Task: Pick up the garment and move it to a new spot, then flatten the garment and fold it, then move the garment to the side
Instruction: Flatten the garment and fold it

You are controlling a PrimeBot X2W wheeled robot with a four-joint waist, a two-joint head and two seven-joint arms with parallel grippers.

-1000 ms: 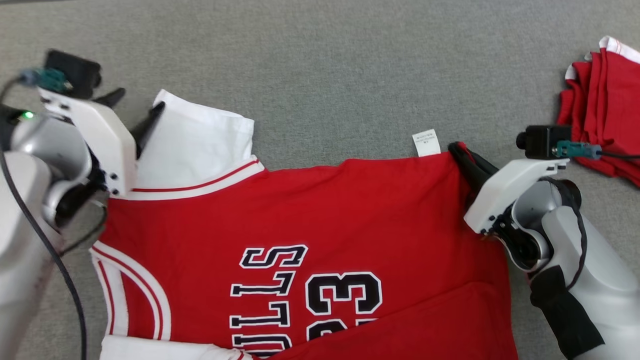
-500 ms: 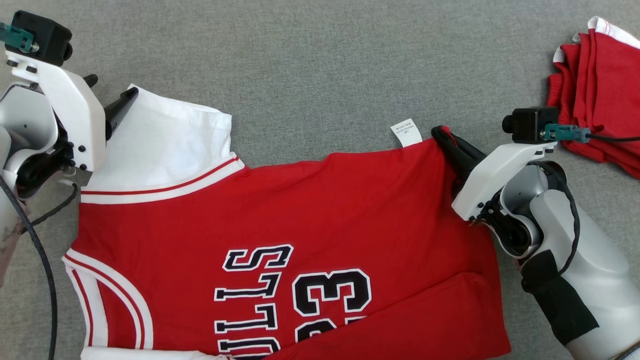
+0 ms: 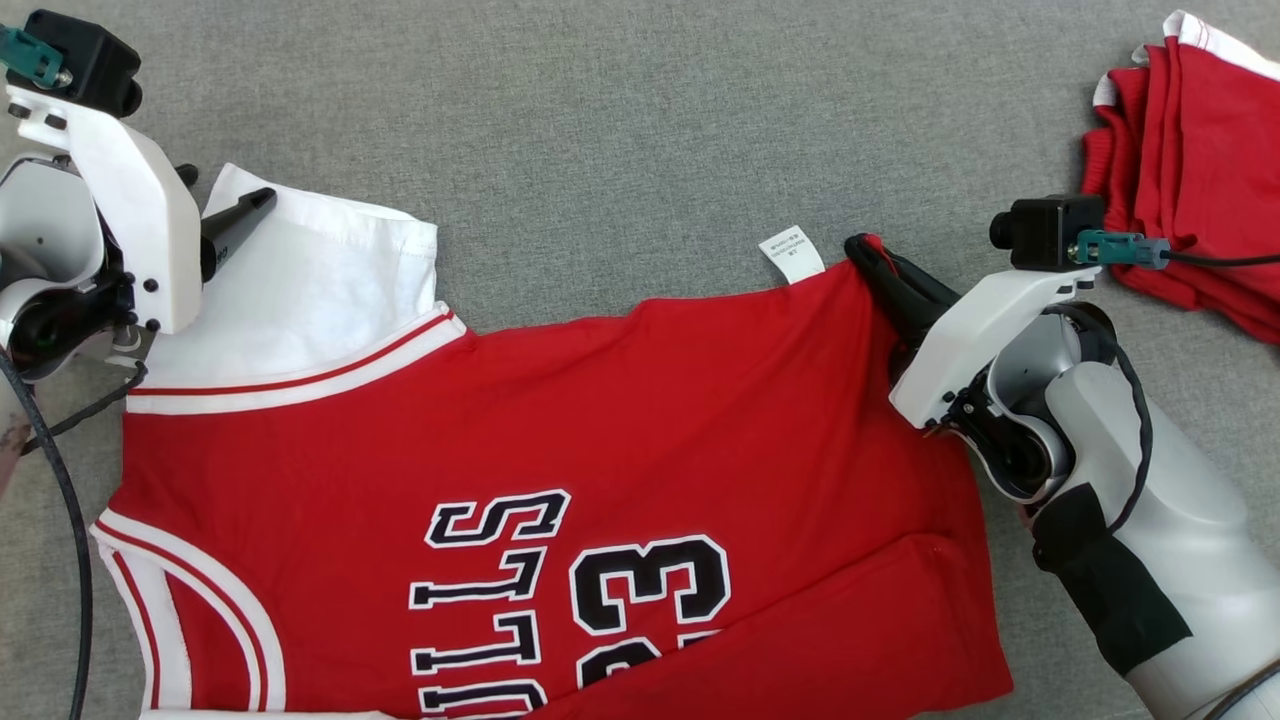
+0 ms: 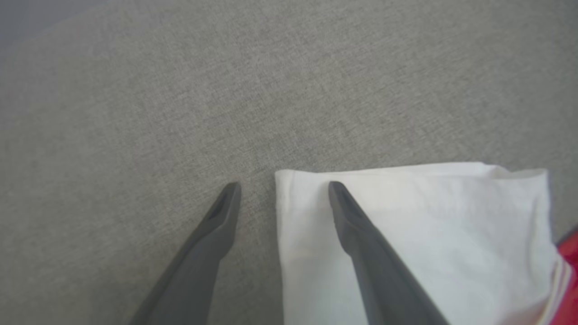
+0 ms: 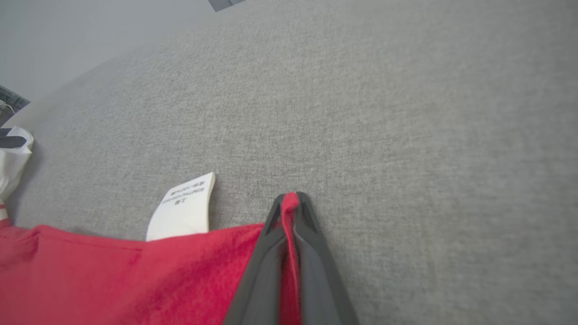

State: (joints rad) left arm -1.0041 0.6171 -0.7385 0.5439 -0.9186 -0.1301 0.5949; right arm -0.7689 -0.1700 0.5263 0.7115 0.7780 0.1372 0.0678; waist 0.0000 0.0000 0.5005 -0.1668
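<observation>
Right gripper (image 5: 289, 212): jaws clenched on the red corner of the jersey (image 3: 600, 400), next to the care tag (image 3: 792, 252). Left gripper (image 4: 283, 186): jaws released, straddling the white sleeve (image 4: 406, 225) edge. Jersey is only partly spread on the grey table (image 3: 640, 120). Soft, light, limp knit that will sag, so pinch corners or seams and pull taut. Print reads "23" and probably "BULLS" (cut off); tag text too small.

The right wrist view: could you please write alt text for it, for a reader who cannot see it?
The right gripper has its two dark fingers shut on the edge of a red cloth jersey, red fabric showing between their tips. A white printed care label sticks out from the jersey's edge to their left, over a flat grey woven surface.
</observation>
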